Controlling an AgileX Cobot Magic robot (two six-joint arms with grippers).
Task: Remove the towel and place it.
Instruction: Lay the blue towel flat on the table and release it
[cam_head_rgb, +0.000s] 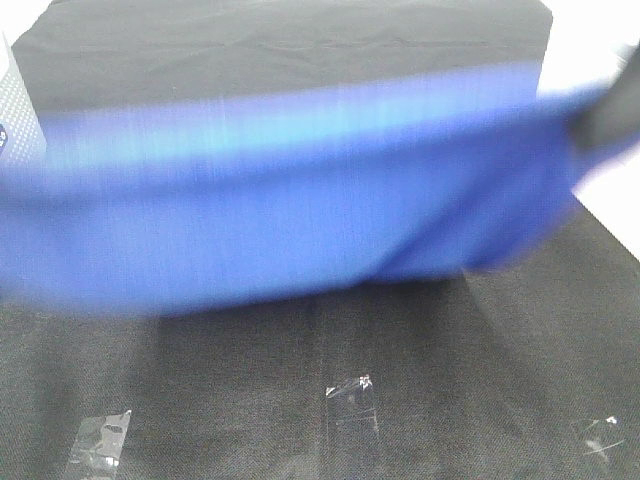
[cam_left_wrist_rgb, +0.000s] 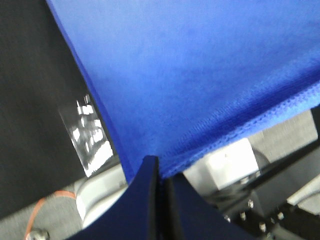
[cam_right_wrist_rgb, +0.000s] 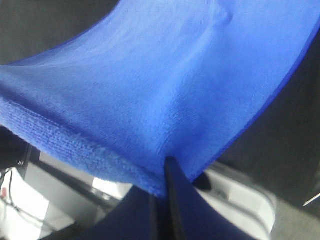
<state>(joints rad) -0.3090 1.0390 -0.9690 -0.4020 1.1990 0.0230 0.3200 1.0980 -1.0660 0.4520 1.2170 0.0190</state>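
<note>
The towel (cam_head_rgb: 300, 220) hangs nearest the high camera. It is a wide blue band, blurred, running from the left edge to the upper right. It is held up above the black cloth (cam_head_rgb: 250, 390) that covers the table, and the black shows both behind it and in front of it. A paler stripe runs along its top.

The left gripper (cam_left_wrist_rgb: 159, 167) is fully closed, its jaws pinched together on the towel's stitched edge close to a corner. From that pinch the fabric fans away flat and taut.

The right gripper (cam_right_wrist_rgb: 167, 165) is likewise clamped tight on the towel's thick hem. The cloth spreads out from the pinch in a smooth, slightly dished sheet.

So the 2 grippers each grip 1 end — the towel spans the air between them.

In the high view the right end of the towel meets a dark blurred shape, too smeared to make out.

On the black cloth, nearer the front, lie 3 scraps of clear tape (cam_head_rgb: 352, 392) — 1 left, 1 middle, 1 right, well apart.
</note>
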